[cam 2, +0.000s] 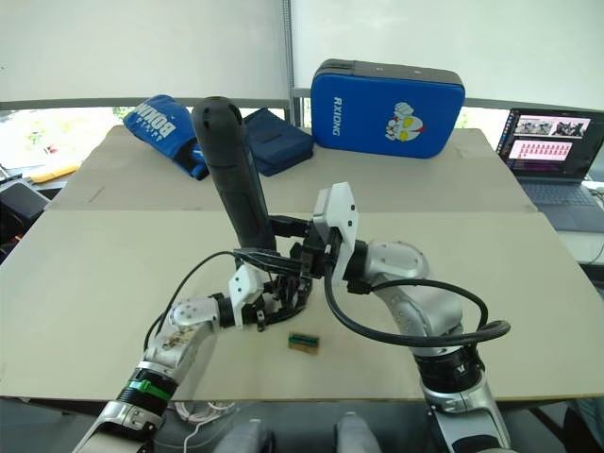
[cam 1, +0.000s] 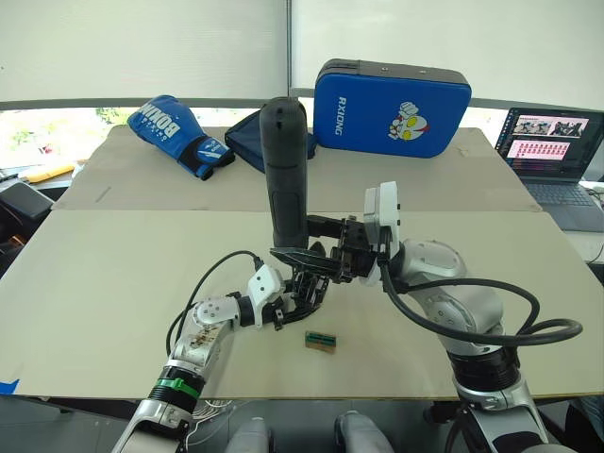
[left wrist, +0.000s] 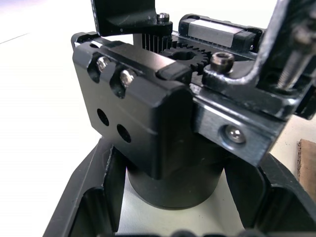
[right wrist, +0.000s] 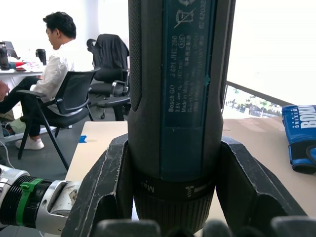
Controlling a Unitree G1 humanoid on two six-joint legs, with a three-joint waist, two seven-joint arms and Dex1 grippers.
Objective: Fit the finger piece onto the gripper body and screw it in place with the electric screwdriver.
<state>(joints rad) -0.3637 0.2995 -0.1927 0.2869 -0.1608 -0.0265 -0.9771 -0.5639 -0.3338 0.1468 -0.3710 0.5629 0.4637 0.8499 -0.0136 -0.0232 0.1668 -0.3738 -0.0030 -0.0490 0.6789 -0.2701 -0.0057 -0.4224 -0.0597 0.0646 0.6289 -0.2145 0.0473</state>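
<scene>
The electric screwdriver (cam 1: 286, 170) stands nearly upright over the middle of the table, rounded end up, with my right gripper (cam 1: 304, 251) shut around its lower part. The right wrist view shows its barrel (right wrist: 173, 98) clamped between both fingers (right wrist: 101, 190). Just below its tip, my left gripper (cam 1: 307, 294) is shut on the gripper body (left wrist: 148, 108), a black block with silvery screws, a gear and a rail, held between the fingers (left wrist: 86, 202). The finger piece cannot be told apart from the body's black parts.
A small tan block with a green top (cam 1: 321, 342) lies on the table (cam 1: 113, 283) just in front of the grippers. At the back are a blue boxing glove (cam 1: 179, 132), a blue pad (cam 1: 392, 106) and a laptop (cam 1: 552, 151). A person (right wrist: 54, 64) sits beyond the table.
</scene>
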